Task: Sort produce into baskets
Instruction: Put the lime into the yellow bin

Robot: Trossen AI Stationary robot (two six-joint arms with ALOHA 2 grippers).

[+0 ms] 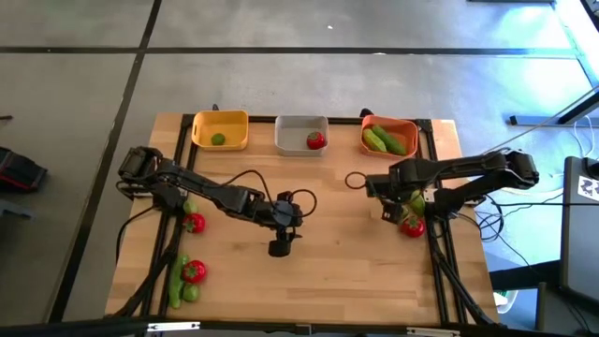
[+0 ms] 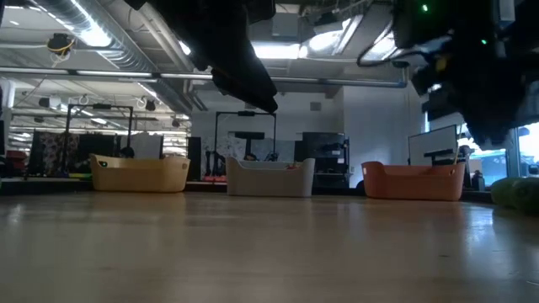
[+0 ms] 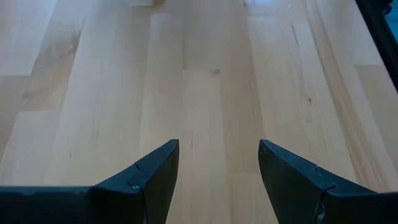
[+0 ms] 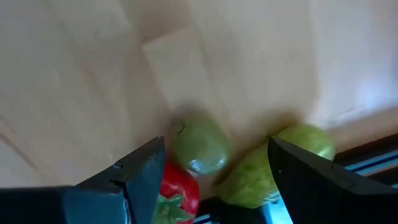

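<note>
Wooden table [image 1: 328,271], three baskets in a row along the far edge. Yellow basket [image 1: 220,129] on the far left holds one lime [image 1: 217,139]. Light grey basket [image 1: 301,134] in the middle holds one tomato [image 1: 316,140]. Orange basket [image 1: 389,137] on the right holds two cucumbers [image 1: 384,140] side by side.

Left gripper [image 1: 280,245] is over bare wood near the table centre, a bit toward the near side, its arm reaching in from the left edge. Left wrist view: fingers [image 3: 155,177] spread apart, nothing between them, only plank surface ahead. Released.

Right gripper [image 1: 386,208] is at the right side of the table, by a small cluster of produce at the right edge. Right wrist view: fingers [image 4: 140,174] spread wide, released, holding nothing. Between and just past them sit a round green lime [image 4: 199,148], a red tomato [image 4: 177,196] touching the lime, and a green cucumber [image 4: 273,165] just beside the lime, against the table's dark edge rail.

Unsorted on the left side of the table: a tomato [image 1: 195,223] with a green piece [image 1: 190,206] just beyond it under the left arm; nearer, another tomato [image 1: 194,271] beside a cucumber [image 1: 176,279] and a lime [image 1: 191,293].

A dark cable loop is attached to the right gripper, raised above the table.
</note>
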